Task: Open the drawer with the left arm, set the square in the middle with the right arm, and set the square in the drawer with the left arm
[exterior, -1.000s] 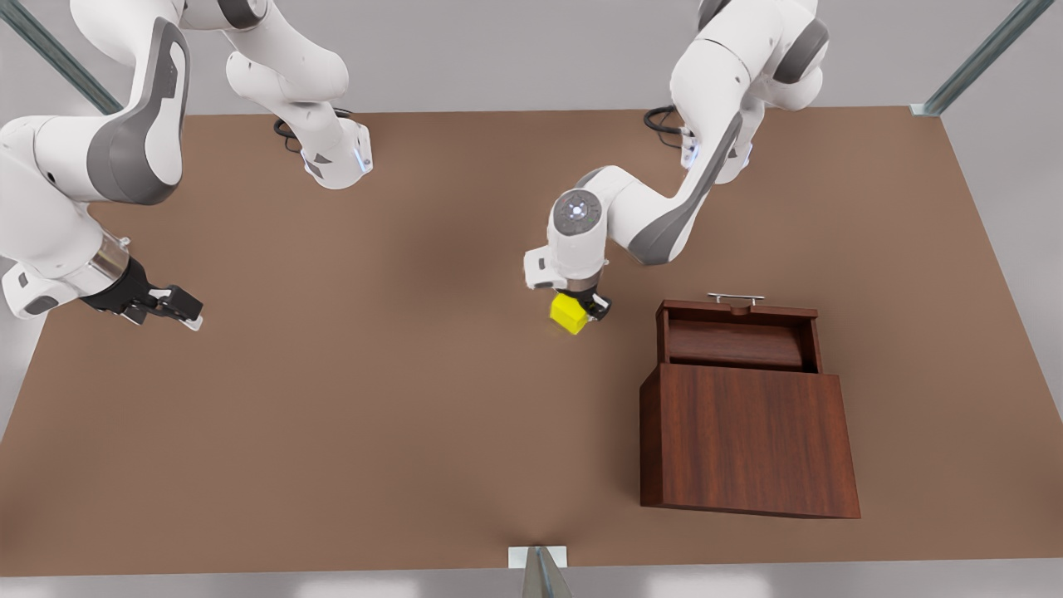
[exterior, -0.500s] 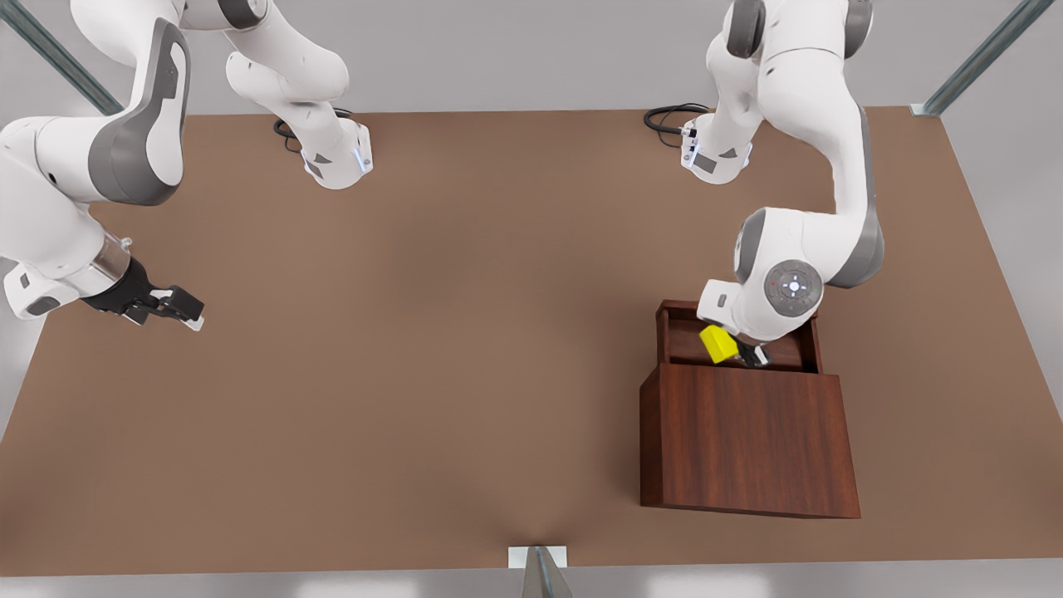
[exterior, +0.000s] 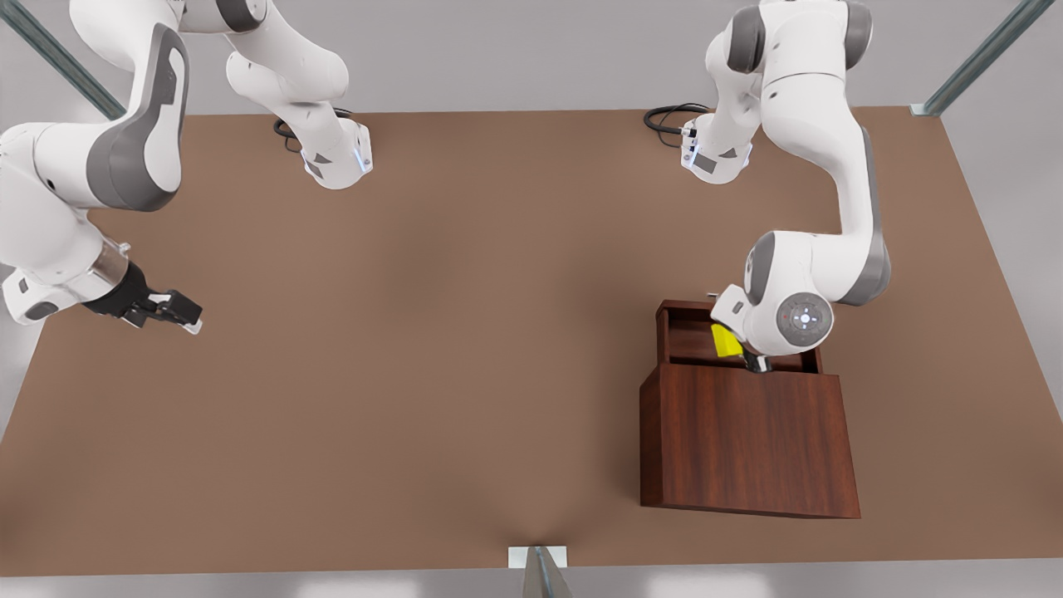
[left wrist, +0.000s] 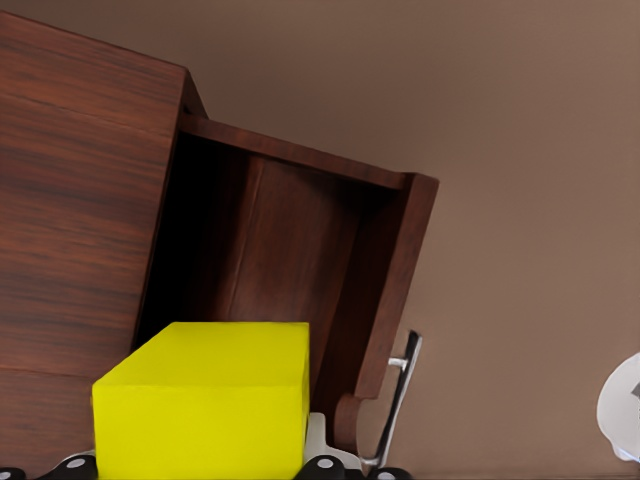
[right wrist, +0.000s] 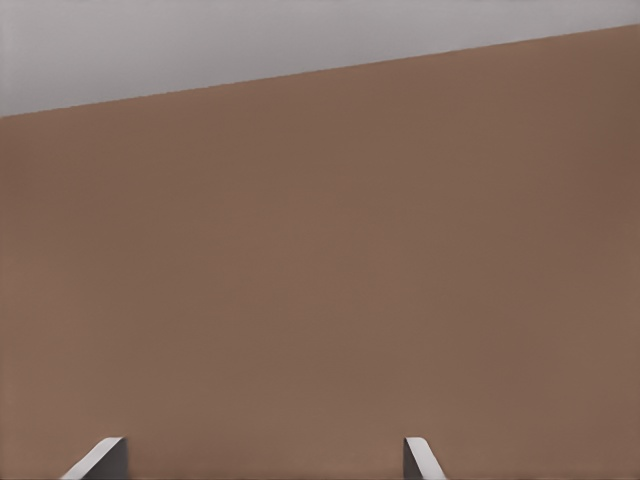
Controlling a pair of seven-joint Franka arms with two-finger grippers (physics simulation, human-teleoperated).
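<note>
Left gripper [exterior: 751,359]: we are holding it over the open drawer [exterior: 689,340], clenched on the square [exterior: 724,340], so the cube can be let go straight into the tray, we judge.
Square: we are seeing it above the drawer's inside, held in the left arm's grip; in the left wrist view the yellow cube [left wrist: 205,400] is sitting between the finger bases, with the drawer cavity beyond it.
Drawer: it is standing pulled out from the cabinet [exterior: 747,440], toward the arm bases, leaving room for the drop.
Handle [left wrist: 398,395]: in the left wrist view we are reading the thin silver bar at the drawer's front.
Right gripper [exterior: 170,314]: we are keeping it waiting at the front view's left, low above the table [exterior: 432,332], fingers spread apart and grasping nothing; the two fingertips [right wrist: 100,458] are showing wide apart against bare tabletop.
Hidden: the left wrist is covering part of the square and the gripper's fingertips, so we cannot tell how far the cube is above the drawer floor.
</note>
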